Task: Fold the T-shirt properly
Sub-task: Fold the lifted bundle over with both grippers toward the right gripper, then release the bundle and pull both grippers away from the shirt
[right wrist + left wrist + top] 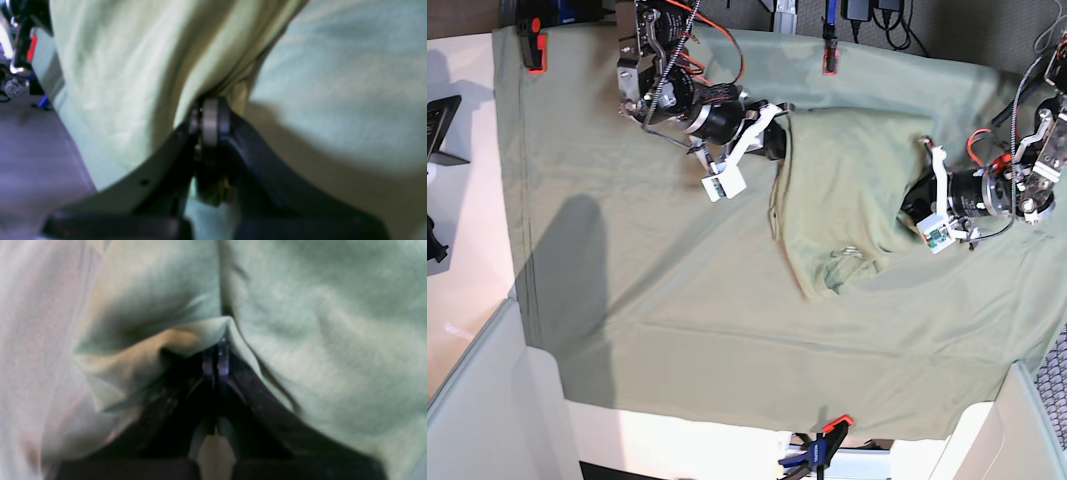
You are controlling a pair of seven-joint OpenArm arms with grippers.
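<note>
Right arm (689, 95): black and silver segments, bare red and black wires looped along it.
Right wrist: white bracket, small white box (725, 185).
Left arm (1002, 185): black barrel, red cable, white bracket with small green-marked box.
Fingers (210, 121): black, curved, grey pad.

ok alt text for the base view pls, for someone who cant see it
Overhead view: two robot arms hold a pale green T-shirt by opposite edges over a larger green tablecloth, the right gripper at image left and the left gripper at image right, both with jaws shut on the fabric. Orange clamps pin the cloth's far edge.
</note>
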